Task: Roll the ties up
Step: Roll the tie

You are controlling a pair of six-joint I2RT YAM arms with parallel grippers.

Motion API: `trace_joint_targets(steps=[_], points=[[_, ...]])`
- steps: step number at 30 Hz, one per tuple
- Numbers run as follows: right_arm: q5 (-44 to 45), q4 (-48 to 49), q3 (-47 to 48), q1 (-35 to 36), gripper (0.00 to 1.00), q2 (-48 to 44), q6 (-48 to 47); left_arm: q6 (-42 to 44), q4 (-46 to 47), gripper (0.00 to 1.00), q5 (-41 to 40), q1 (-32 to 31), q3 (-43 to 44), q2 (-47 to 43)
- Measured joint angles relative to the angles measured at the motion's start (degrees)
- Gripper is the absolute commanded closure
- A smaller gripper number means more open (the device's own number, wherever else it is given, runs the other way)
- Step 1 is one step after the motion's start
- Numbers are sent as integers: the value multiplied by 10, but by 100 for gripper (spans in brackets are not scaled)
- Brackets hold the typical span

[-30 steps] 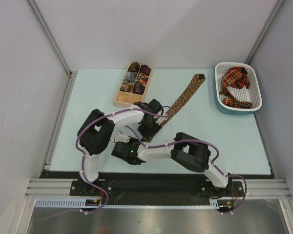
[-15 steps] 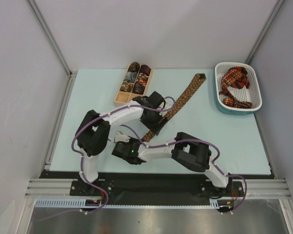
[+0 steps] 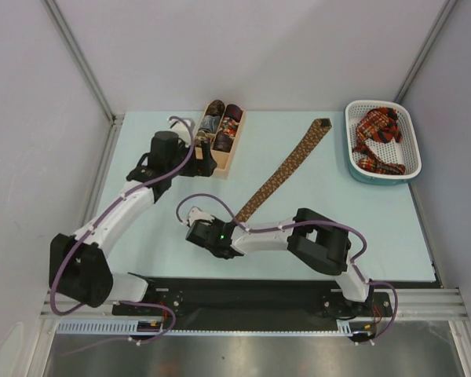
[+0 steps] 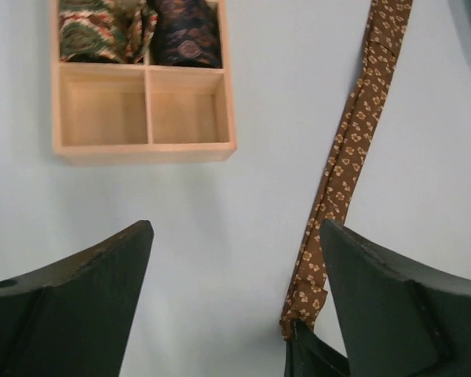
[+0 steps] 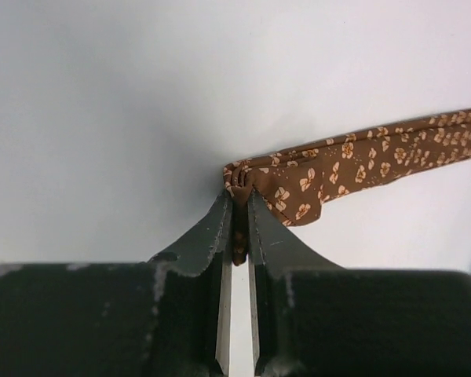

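Note:
A brown tie with a small gold pattern (image 3: 286,169) lies stretched diagonally on the table, from near the middle to the back right. My right gripper (image 3: 234,225) is shut on its near end, which is bunched between the jaws in the right wrist view (image 5: 239,196). My left gripper (image 3: 207,162) is open and empty, raised beside the near end of the wooden box (image 3: 190,163). In the left wrist view the tie (image 4: 347,149) runs up the right side, between the open fingertips (image 4: 141,236).
The divided wooden box (image 4: 145,149) holds several rolled ties (image 4: 184,31) in its far compartments; the two near compartments are empty. A white perforated basket (image 3: 353,161) at the back right holds red plaid ties (image 3: 381,137).
My left arm has moved away from the brown tie's near end and swung back left to the wooden box. The right gripper stays clamped on the tie's near end.

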Motion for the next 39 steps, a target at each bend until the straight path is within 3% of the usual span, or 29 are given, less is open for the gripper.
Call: trace_joint_targets(steps=[8,17,23,29,39], points=[[-105,17,-46,-38,100,-60,9,-96,107,0,20,77,-151,-90],[-198,49,-81,-78,100,-112,18,-190,150,0,21,145,-207,-113],[-330,71,-98,-134,100,-142,52,-207,166,0,28,151,-231,-123],[-508,97,-105,-223,100,-145,97,-191,172,0,30,127,-233,-98],[-765,165,-123,-337,100,-136,178,-107,141,0,-36,-33,-232,-64]])
